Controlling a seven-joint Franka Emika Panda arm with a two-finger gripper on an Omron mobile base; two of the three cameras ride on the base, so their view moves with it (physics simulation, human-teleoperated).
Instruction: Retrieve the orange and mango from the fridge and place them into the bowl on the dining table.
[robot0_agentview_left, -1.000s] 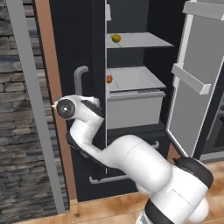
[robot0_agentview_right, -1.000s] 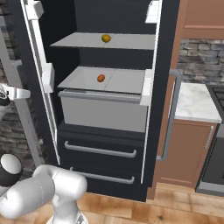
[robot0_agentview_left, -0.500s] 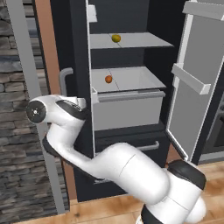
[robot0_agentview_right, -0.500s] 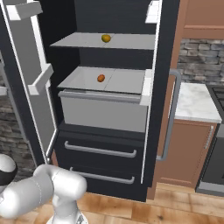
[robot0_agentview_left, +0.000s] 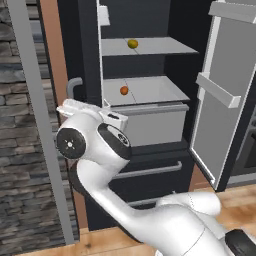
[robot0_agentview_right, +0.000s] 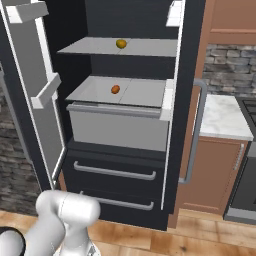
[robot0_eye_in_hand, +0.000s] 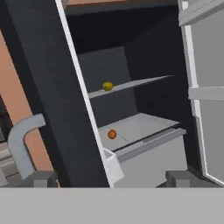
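Note:
The fridge (robot0_agentview_left: 150, 167) stands with both upper doors swung open. The yellow-green mango (robot0_agentview_left: 132, 43) (robot0_agentview_right: 121, 43) (robot0_eye_in_hand: 107, 86) lies on the upper grey shelf. One level down, the orange (robot0_agentview_left: 124, 90) (robot0_agentview_right: 115, 89) (robot0_eye_in_hand: 112, 134) rests on the flat top above the grey drawer. My gripper (robot0_eye_in_hand: 111, 178) is open and holds nothing. It hangs in front of the edge of the handle-side door (robot0_eye_in_hand: 52, 87), well short of both fruits. The bowl and the dining table are out of view.
A curved grey bar handle (robot0_agentview_left: 72, 85) (robot0_eye_in_hand: 22, 135) sticks out close to my hand. The other open door (robot0_agentview_left: 225, 95) (robot0_agentview_right: 35, 90) carries grey bins. A stone wall (robot0_agentview_left: 25, 150) lies on one side, a brown cabinet with a marble top (robot0_agentview_right: 220, 117) on the other.
The gripper has gone from shut to wide open and come off the grey bar handle. That door has swung wider, and the arm has drawn back and turned toward the shelves.

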